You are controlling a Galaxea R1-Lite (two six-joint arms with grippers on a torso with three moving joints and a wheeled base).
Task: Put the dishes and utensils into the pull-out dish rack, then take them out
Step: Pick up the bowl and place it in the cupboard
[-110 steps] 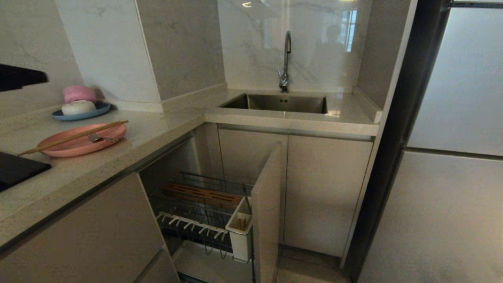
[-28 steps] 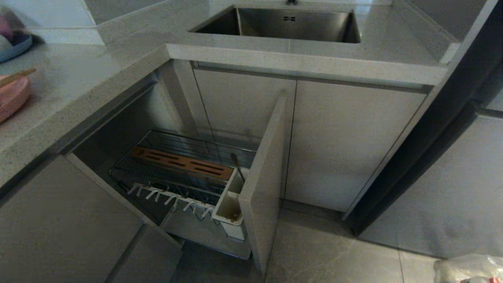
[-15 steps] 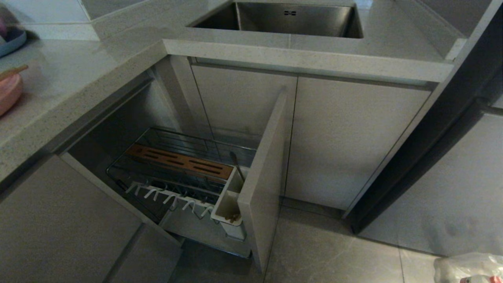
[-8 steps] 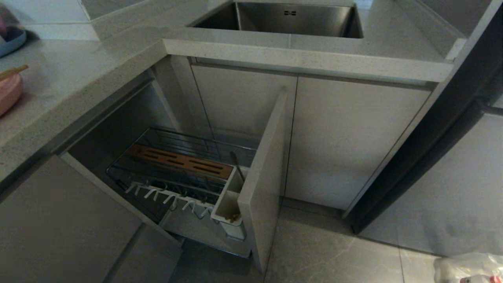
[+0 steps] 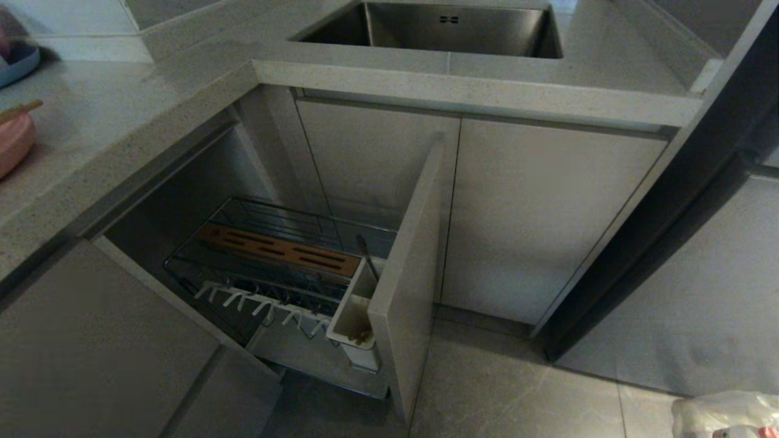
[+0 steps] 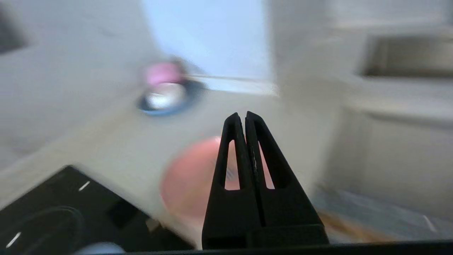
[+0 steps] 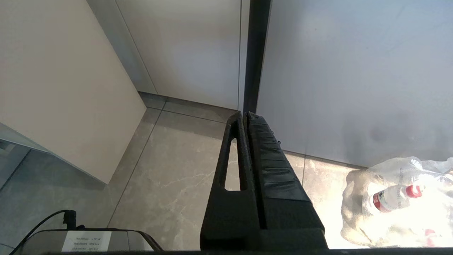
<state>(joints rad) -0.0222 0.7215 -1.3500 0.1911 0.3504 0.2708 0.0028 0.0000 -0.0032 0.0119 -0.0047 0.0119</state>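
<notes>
**Rack stands open, dishes not yet loaded**

Head view gives me the big picture first: the tabletop [image 5: 122,115] wraps round the corner to the sink [image 5: 438,27], and below it the pull-out dish rack [image 5: 274,267] stands drawn out behind its beige door front [image 5: 408,274]. The wooden strip [image 5: 280,249] and the row of white pegs [image 5: 261,304] carry no dishes that I can see; the white utensil cup [image 5: 356,322] has a dark handle leaning in it, though I cannot tell what it is. The salmon-pink plate [image 5: 13,146] sits at the far left edge of the tabletop, well apart from the rack, with a chopstick [image 5: 21,109] end poking over it. The blue-grey dish I can just see at the top left edge.

Neither arm shows in this view. My left hand [image 6: 241,118] is clenched on nothing, pointing over the plate [image 6: 191,173] in a heavily blurred wrist picture. My right hand [image 7: 244,117] is also clenched and empty, aimed at the floor [image 7: 177,177] near a plastic bag [image 7: 396,198].

My worry: fingers pressed together cannot take the plate, and coming in shut could shove it or roll the chopsticks off its rim.
</notes>
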